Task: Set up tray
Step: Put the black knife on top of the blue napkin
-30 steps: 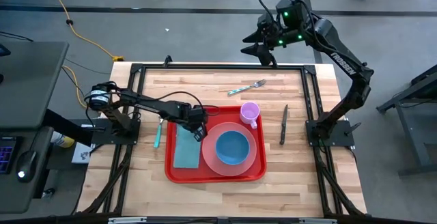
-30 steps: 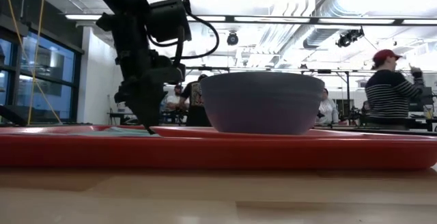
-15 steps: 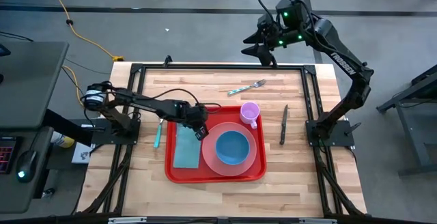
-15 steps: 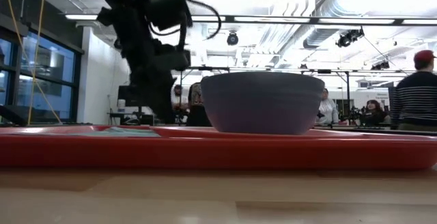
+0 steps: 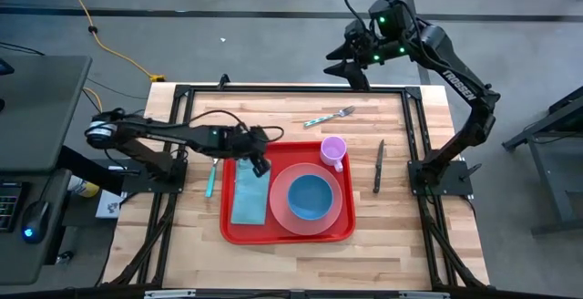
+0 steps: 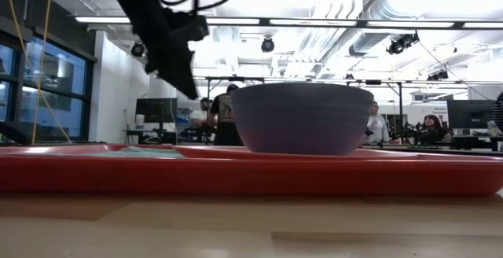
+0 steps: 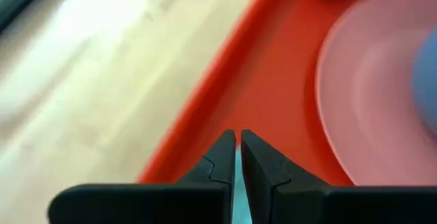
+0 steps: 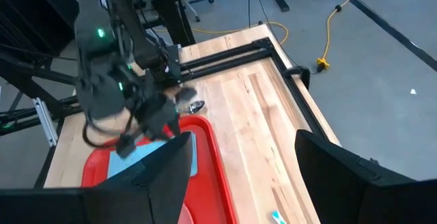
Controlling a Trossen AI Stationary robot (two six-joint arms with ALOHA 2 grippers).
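Note:
The red tray (image 5: 287, 231) lies at the table's middle. On it rest a teal napkin (image 5: 248, 197) at its left, a pink plate (image 5: 335, 210) carrying a blue bowl (image 5: 311, 196), and a purple cup (image 5: 333, 149) at the far right corner. My left gripper (image 5: 261, 166) hangs slightly open and empty above the tray's far left part, just beyond the napkin; in the left wrist view its tips (image 7: 237, 141) stand over bare red tray (image 7: 273, 80). My right gripper (image 5: 351, 62) waits open, high over the table's far edge.
A fork (image 5: 330, 116) lies on the wood beyond the tray, a knife (image 5: 378, 165) to the tray's right, and a teal-handled utensil (image 5: 210, 179) to its left. A black frame (image 5: 291, 89) runs around the table.
My left gripper has risen from the napkin on the tray's left part and drawn back a little toward the table's far left, tipping less steeply downward. The napkin stays flat on the tray.

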